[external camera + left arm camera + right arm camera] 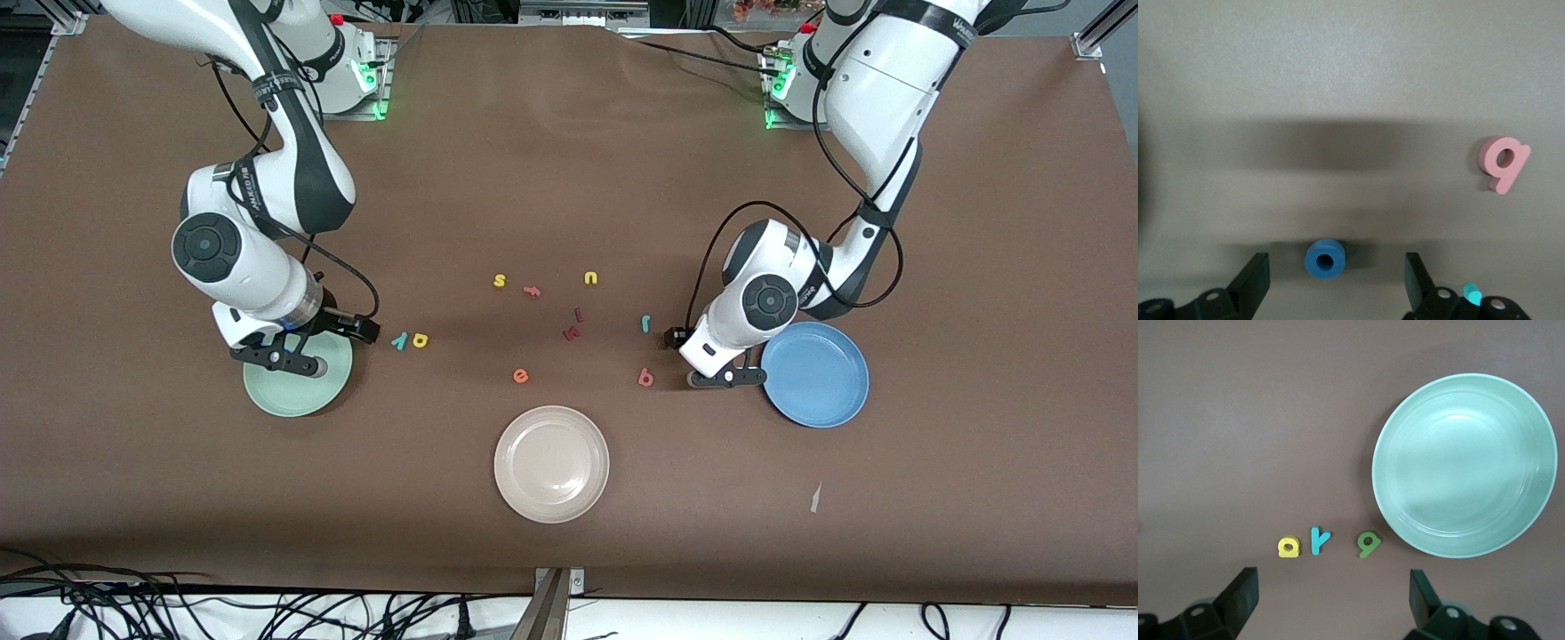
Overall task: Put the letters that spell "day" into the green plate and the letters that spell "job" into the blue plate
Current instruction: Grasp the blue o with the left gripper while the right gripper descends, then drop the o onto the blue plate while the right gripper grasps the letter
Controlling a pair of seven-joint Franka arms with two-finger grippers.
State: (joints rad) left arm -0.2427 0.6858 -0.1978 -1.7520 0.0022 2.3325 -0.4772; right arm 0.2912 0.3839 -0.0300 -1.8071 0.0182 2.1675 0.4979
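Foam letters: light, soft, squashable, likely to shift under a glancing touch; best pinched across flat outer edges, low to the table. Left gripper (1335,283) low beside blue plate (831,391), fingers apart, straddling o (1325,259); b (1502,163) near, j (646,324) a little farther from the front camera. Right gripper (1331,603) over green plate (1465,463), fingers apart; d (1368,544) just beside the rim, y (1318,540) and a (1289,547) in a row with it. Decoys mid-table: s (500,281), u (590,278), e (521,376), beige plate (551,462). Nothing blocking either plate.
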